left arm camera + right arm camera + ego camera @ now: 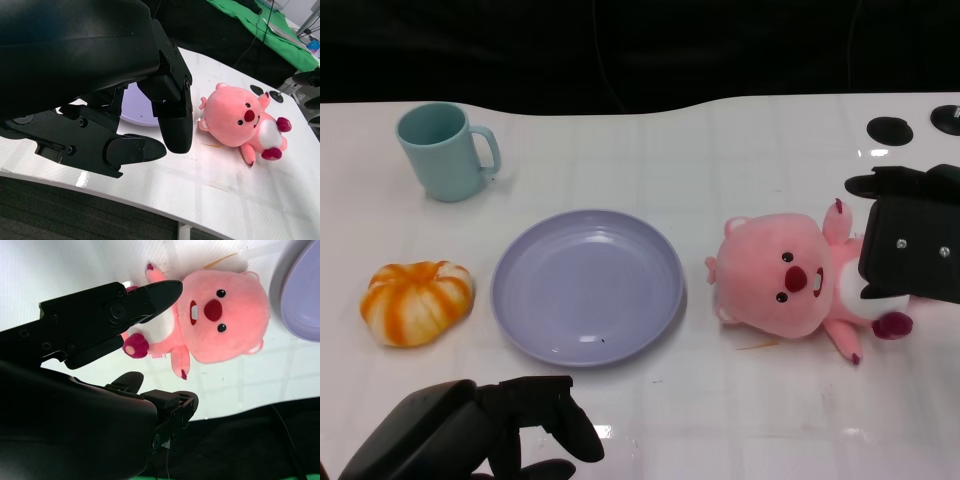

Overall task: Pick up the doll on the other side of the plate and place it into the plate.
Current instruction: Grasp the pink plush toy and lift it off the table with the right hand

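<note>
The pink doll [780, 285] lies on its back on the white table, just right of the lavender plate [585, 285], head toward the plate. My right hand [910, 245] hangs over the doll's body with its fingers [125, 305] apart and nothing gripped. The right wrist view shows the doll [225, 322] beyond those fingers, with the plate's rim [300, 295] past its head. My left hand [470, 430] is raised at the near edge, in front of the plate, and holds nothing. Past its fingers [175, 125], the left wrist view shows the doll [235, 117] and a sliver of plate [132, 111].
An orange and white toy bread bun lies left of the plate. A teal mug [445, 150] stands at the back left. Two black round spots [890, 128] mark the table's far right corner. The table's back edge borders dark space.
</note>
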Robot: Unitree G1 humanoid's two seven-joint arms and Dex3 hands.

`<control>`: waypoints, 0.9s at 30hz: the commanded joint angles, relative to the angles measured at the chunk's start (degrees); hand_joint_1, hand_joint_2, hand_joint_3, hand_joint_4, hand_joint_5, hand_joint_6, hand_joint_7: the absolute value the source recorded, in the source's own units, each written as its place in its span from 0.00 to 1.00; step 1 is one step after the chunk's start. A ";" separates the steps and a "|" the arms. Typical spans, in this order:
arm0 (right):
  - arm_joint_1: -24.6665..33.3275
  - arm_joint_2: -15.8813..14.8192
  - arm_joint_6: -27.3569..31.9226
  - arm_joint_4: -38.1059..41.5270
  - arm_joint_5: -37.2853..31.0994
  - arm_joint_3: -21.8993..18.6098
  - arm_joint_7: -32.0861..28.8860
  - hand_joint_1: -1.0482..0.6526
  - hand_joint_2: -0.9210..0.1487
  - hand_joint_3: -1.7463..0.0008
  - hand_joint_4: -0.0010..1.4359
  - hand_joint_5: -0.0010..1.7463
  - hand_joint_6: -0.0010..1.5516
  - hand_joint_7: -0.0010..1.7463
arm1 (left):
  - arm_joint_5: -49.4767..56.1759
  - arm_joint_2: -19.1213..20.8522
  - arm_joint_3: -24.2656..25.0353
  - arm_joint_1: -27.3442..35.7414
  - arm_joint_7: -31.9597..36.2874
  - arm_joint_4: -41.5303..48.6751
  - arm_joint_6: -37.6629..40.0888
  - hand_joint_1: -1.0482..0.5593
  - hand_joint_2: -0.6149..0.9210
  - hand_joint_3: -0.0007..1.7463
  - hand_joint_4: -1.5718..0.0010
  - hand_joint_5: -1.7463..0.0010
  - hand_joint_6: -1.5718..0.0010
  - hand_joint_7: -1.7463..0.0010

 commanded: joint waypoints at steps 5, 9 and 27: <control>-3.72 0.49 -3.38 6.41 0.42 1.35 0.37 0.19 0.06 1.00 0.05 0.32 0.15 0.01 | 1.15 0.66 -0.07 0.54 -0.21 -0.62 -0.91 0.52 1.00 0.23 0.63 0.00 0.56 0.46; -5.37 1.38 -4.18 9.78 0.27 2.72 0.74 0.19 0.05 1.00 0.07 0.32 0.15 0.01 | 1.52 0.55 -0.17 0.57 -0.39 -1.04 -0.51 0.52 1.00 0.22 0.63 0.00 0.56 0.46; -8.75 6.05 -8.61 20.71 -1.12 4.86 -2.47 0.19 0.00 0.99 0.10 0.28 0.18 0.01 | 1.59 0.22 -0.28 0.63 -0.70 -1.74 0.16 0.51 1.00 0.23 0.64 0.00 0.56 0.47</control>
